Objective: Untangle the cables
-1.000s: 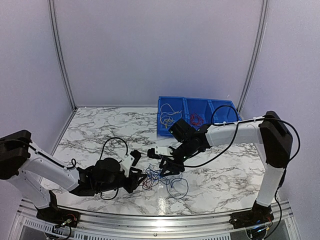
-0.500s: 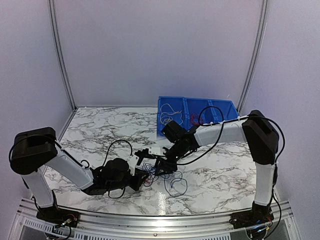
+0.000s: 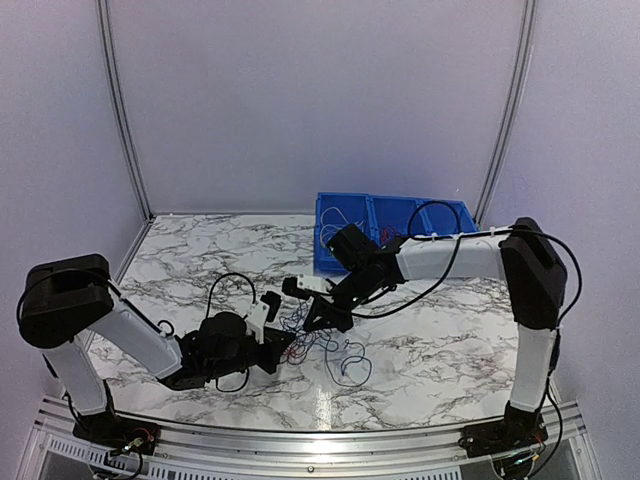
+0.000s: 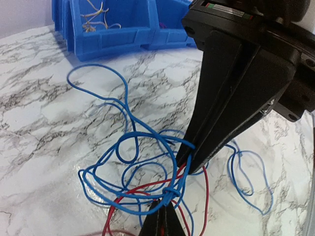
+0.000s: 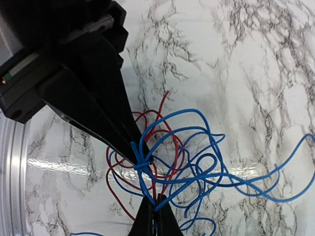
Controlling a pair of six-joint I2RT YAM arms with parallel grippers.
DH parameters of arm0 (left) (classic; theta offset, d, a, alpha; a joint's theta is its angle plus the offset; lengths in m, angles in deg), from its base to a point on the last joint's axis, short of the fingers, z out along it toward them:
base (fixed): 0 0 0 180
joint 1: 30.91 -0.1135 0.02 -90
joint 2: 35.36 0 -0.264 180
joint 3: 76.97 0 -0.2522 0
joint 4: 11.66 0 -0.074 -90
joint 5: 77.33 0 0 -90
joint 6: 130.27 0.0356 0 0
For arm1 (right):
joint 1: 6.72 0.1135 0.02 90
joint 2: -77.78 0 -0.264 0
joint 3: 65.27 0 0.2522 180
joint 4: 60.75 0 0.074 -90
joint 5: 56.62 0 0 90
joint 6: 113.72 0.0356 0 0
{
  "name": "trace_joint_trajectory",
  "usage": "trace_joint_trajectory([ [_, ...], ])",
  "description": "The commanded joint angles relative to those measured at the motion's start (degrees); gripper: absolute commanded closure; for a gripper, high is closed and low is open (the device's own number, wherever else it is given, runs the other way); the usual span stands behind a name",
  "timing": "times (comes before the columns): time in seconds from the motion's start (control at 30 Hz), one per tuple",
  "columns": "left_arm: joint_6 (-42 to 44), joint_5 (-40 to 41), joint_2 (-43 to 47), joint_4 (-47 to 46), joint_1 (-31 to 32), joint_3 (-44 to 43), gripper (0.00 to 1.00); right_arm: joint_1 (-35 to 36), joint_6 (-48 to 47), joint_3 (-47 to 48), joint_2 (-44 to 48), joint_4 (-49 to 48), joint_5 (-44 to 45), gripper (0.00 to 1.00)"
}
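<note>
Both grippers are pinching the same knot: I am holding the left gripper (image 4: 165,220) clenched on blue and red strands of the cables (image 3: 325,345), which are lying bunched on the marble table (image 3: 200,270) between the arms, with the right gripper (image 5: 154,210) clamped on blue strands just beside it. Pulling apart from grips this close is risking a tighter knot, or a thin wire slipping free.
</note>
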Motion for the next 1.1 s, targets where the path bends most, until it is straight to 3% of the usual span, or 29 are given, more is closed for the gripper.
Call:
trace_joint_trajectory([
  [0.0, 1.76, 2.35, 5.35, -3.63, -0.04, 3.08, 1.00, -1.90, 1.49, 1.47, 9.83, -0.31, -6.04, 1.00],
  [0.4, 5.67, 3.43, 21.83, -5.57, 0.07, 7.68, 1.00, -4.37, 2.35, -3.85, 17.10, -0.06, -14.17, 0.98],
  [0.5, 5.94, 2.65, 25.17, -5.11, 0.05, 9.37, 1.00, -4.60, 3.60, -7.01, 18.07, -2.46, -17.64, 0.74],
  [0.57, 5.84, 2.18, 26.48, -4.06, 0.05, 9.65, 1.00, -4.47, 4.47, -7.48, 17.27, -3.16, -18.68, 0.78],
  [0.63, 5.51, 2.24, 27.22, -3.54, 0.04, 9.85, 1.00, -4.43, 4.93, -6.65, 15.74, -2.99, -18.74, 1.00],
  [0.83, 4.48, 3.25, 27.54, -2.15, 0.05, 10.42, 1.00, -4.44, 5.41, -4.71, 14.28, -2.39, -18.11, 1.00],
  [0.97, 3.47, 1.09, 26.69, -2.13, 0.10, 10.64, 1.00, -4.23, 6.65, -5.34, 13.99, -5.07, -13.51, 0.55],
  [1.07, 2.74, -0.72, 27.00, -2.13, 0.14, 10.32, 1.00, -3.30, 5.21, -2.24, 11.62, -2.42, -13.07, 0.43],
])
